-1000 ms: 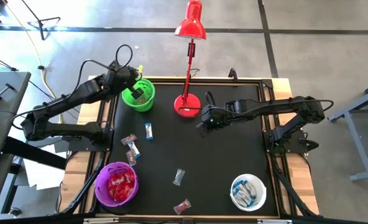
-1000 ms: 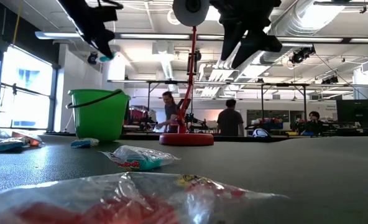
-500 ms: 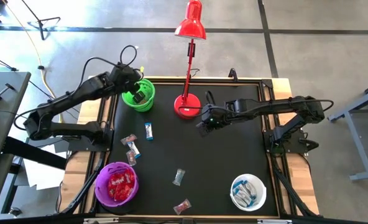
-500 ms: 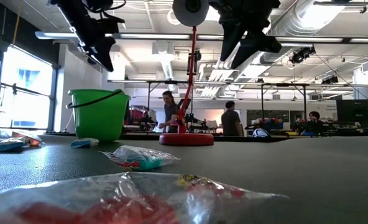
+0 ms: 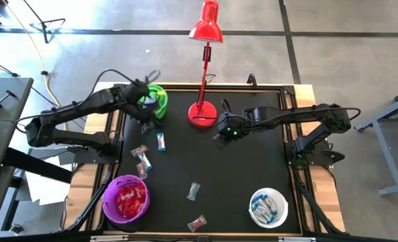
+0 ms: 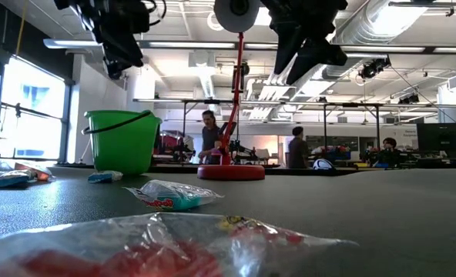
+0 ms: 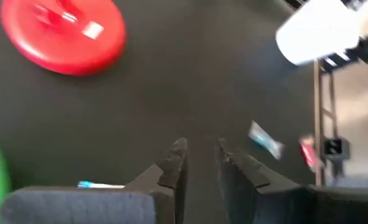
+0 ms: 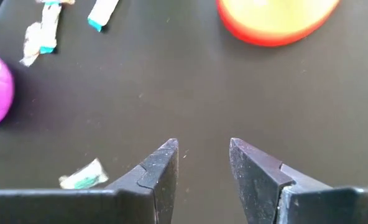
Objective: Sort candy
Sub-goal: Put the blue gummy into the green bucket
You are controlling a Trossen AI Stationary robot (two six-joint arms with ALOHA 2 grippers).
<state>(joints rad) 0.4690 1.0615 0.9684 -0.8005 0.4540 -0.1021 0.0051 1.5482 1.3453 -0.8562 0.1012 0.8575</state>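
Loose candy point(image 5: 160, 141) lies scattered on the counter point(image 5: 253, 161) between the bowls; each piece looks light, crinkly and slippery, best pinched across its padded middle. The left claw point(image 7: 199, 163) hangs just beside the green bowl point(image 5: 156, 101), slightly apart and empty. The right claw point(image 8: 202, 165) waits mid-counter, apart and empty.

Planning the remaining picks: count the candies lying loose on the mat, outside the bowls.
6: one blue-and-white candy below the green bowl, three candies above the purple bowl, one greyish candy mid-mat, one red candy at the front edge.
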